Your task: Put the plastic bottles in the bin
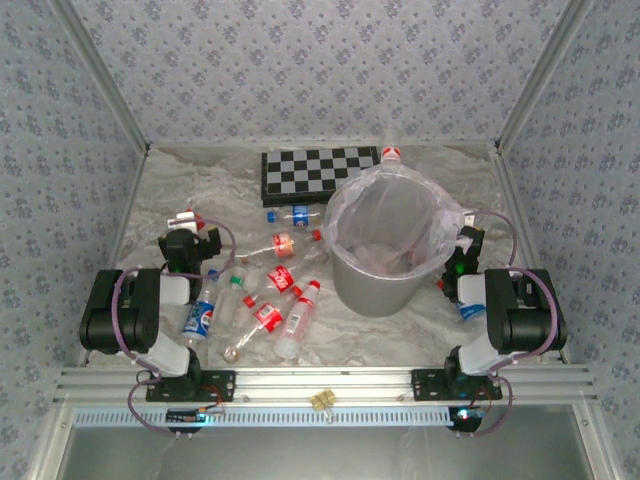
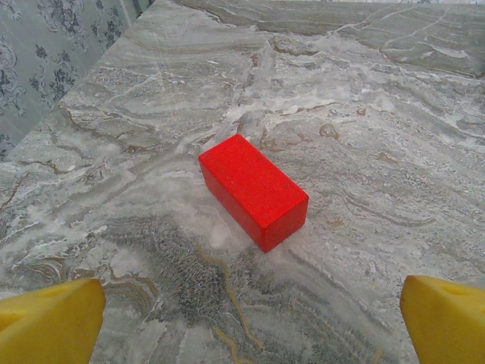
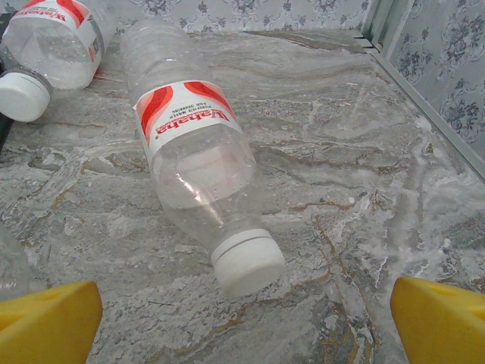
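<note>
We are noting the left gripper (image 2: 250, 322) and right gripper (image 3: 246, 322) gaping wide, holding nothing, because the bottles (image 1: 270, 315) are lying loose beside the bin (image 1: 375, 295).

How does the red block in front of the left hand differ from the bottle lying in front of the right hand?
The red block is opaque and box-shaped; the bottle is clear and round. The block is plain red all over; the bottle carries a red-and-white label and a white cap. Both lie on the marble table.
</note>
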Tool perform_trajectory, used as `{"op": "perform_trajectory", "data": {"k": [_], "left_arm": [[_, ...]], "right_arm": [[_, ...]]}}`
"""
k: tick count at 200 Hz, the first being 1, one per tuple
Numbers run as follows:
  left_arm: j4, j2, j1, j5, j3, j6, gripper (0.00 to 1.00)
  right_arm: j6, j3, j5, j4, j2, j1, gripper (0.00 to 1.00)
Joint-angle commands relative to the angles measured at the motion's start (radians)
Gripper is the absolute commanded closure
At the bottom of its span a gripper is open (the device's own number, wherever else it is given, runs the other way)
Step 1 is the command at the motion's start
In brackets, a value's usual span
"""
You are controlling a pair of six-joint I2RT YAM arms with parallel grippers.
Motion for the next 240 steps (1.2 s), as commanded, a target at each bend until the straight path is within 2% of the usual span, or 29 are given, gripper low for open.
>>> {"op": "perform_trajectory", "data": {"k": [1, 42, 60, 84, 100, 120, 135, 150, 178, 200, 221, 240], "left_arm": [[0.024, -0.001, 0.001, 0.011, 0.024, 0.005, 0.0], [0.027, -0.003, 0.002, 0.008, 0.025, 0.007, 0.0], [-0.165, -0.086, -0.001, -0.055, 0.091, -0.018, 0.0], [-0.446, -0.247, -0.001, -0.184, 0.183, -0.108, 0.0], [-0.712, -0.357, -0.001, -0.191, 0.277, -0.232, 0.0], [-0.964, -0.467, -0.005, -0.074, 0.384, -0.355, 0.01], [-1.074, -0.541, -0.011, 0.051, 0.446, -0.423, 0.05], [-1.157, -0.592, -0.05, 0.148, 0.519, -0.452, 0.08], [-1.263, -0.607, -0.176, 0.302, 0.675, -0.46, 0.14], [-1.273, -0.561, -0.336, 0.392, 0.763, -0.46, 0.16], [-1.256, -0.488, -0.491, 0.43, 0.816, -0.461, 0.17], [-1.26, -0.416, -0.607, 0.421, 0.869, -0.439, 0.17]], "right_arm": [[-0.007, 0.007, -0.005, -0.022, -0.001, 0.0, 0.0], [-0.007, 0.006, -0.008, -0.023, -0.001, -0.001, 0.0], [-0.006, 0.012, -0.003, -0.041, -0.021, -0.001, 0.0], [0.079, 0.194, -0.019, -0.558, -0.2, -0.044, 0.0], [0.121, 0.29, -0.025, -0.829, -0.289, -0.081, 0.0], [0.179, 0.403, -0.026, -1.159, -0.366, -0.102, 0.0], [0.279, 0.494, -0.044, -1.431, -0.392, -0.113, 0.0], [0.329, 0.544, -0.081, -1.592, -0.396, -0.146, 0.0], [0.357, 0.551, -0.149, -1.659, -0.405, -0.214, 0.0], [0.342, 0.532, -0.174, -1.573, -0.373, -0.253, 0.0], [0.306, 0.56, -0.291, -1.456, -0.259, -0.288, 0.01], [0.249, 0.674, -0.369, -1.405, -0.098, -0.291, 0.02]]}}
